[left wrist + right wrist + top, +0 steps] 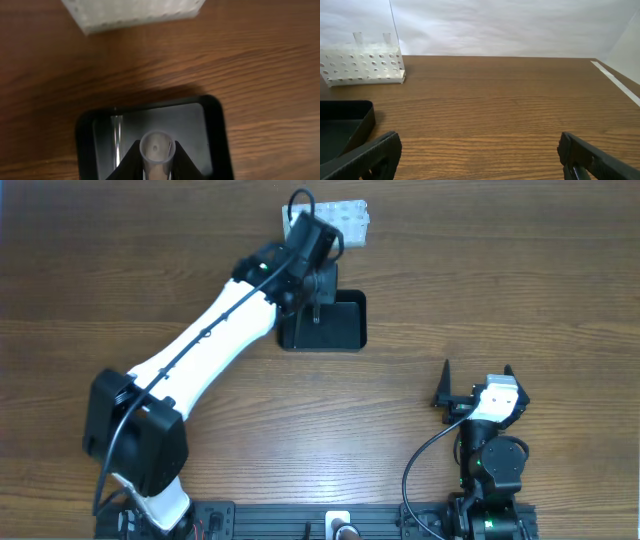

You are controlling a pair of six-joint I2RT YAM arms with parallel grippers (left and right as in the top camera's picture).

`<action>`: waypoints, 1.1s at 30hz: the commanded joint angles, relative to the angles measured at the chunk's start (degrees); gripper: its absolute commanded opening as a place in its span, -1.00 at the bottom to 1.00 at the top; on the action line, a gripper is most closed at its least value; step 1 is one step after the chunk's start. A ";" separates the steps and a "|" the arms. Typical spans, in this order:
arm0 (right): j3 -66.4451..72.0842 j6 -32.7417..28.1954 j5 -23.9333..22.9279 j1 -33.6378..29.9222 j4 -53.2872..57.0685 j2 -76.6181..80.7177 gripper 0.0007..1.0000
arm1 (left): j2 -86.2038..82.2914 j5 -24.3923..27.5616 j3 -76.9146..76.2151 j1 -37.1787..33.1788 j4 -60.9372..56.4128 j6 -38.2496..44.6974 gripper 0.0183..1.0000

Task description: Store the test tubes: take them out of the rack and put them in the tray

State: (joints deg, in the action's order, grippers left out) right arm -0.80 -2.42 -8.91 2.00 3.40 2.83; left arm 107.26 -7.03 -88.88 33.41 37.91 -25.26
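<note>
My left gripper (318, 298) hangs over the black tray (350, 330), shut on a clear test tube (156, 150) that points down into the tray. In the left wrist view a second tube (116, 140) lies along one inner wall of the tray (215, 135). Just beyond the tray stands the white perforated rack (338, 222). In the right wrist view two tubes (386, 38) stick up from the rack (362, 65). My right gripper (477, 378) stays near its base, open and holding nothing, far from the tray.
Bare brown wooden tabletop surrounds the tray and rack. A pale strip (612, 75) marks the table's far right side. The left arm's white link (210, 345) crosses the table's left half diagonally.
</note>
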 commanded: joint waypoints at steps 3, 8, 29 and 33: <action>0.50 -0.22 0.28 -0.37 0.02 -0.28 0.98 | 5.49 -4.02 0.87 -0.31 -2.12 -2.84 -0.96; 0.50 -0.22 0.28 -0.37 0.02 -0.28 0.99 | 7.89 -3.93 0.87 -0.28 -3.43 -2.86 -0.96; 0.50 -0.22 0.28 -0.37 0.02 -0.28 0.98 | 12.72 -4.22 0.87 -0.72 -2.36 -2.01 -0.95; 0.50 -0.22 0.28 -0.37 0.02 -0.28 0.98 | 14.03 -4.20 0.87 -0.94 -2.10 -2.01 -0.94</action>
State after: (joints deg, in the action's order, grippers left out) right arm -0.80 -2.39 -8.91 2.00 3.40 2.83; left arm 118.37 -10.15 -88.38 33.12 35.38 -27.29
